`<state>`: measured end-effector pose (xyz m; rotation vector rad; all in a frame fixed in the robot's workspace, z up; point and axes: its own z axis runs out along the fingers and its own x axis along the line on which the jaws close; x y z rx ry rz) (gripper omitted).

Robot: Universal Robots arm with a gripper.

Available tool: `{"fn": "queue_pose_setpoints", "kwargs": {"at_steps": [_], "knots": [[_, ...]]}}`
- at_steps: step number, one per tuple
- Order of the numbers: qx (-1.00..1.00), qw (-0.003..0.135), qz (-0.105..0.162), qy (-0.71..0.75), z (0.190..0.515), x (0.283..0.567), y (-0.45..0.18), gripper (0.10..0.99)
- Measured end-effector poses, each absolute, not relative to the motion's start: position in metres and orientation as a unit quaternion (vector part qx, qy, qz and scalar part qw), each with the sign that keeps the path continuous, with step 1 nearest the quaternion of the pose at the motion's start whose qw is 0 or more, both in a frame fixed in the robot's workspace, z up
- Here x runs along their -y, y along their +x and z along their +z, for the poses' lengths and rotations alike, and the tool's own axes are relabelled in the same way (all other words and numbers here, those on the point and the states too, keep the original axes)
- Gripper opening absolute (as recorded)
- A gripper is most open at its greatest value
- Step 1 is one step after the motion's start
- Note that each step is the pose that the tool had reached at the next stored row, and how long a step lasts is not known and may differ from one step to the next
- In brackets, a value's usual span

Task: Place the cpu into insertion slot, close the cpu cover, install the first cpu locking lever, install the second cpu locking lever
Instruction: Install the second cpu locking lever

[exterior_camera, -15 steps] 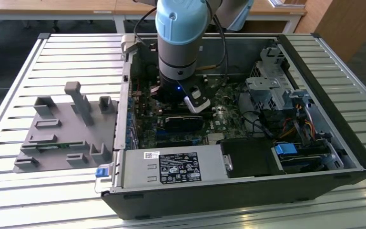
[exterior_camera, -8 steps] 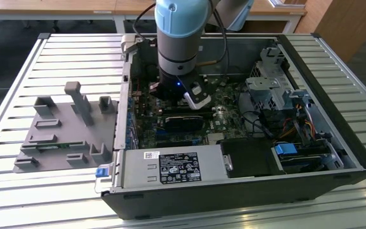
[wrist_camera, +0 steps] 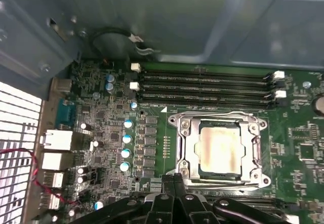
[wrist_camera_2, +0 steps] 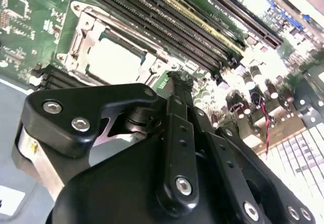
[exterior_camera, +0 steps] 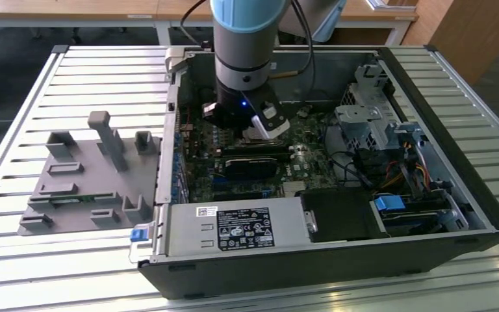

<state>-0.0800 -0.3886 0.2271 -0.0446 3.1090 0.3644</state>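
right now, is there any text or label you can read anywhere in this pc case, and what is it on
Black label on the power supply: print too small to read.
White sticker beside it: unreadable.
Motherboard markings: too small.
No text quotable.

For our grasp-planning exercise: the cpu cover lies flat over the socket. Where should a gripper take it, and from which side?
Probably its thin outer rim, from straight above: the cpu cover lies flat, framing the cpu, so only the edges offer a pinch.
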Motion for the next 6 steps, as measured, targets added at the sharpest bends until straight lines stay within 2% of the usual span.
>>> {"fn": "queue_pose_setpoints", "kwargs": {"at_steps": [6], "knots": [[-0.993,0.006,0.117,-0.014,0.2333,0.3884,-0.0800,0.106]]}}
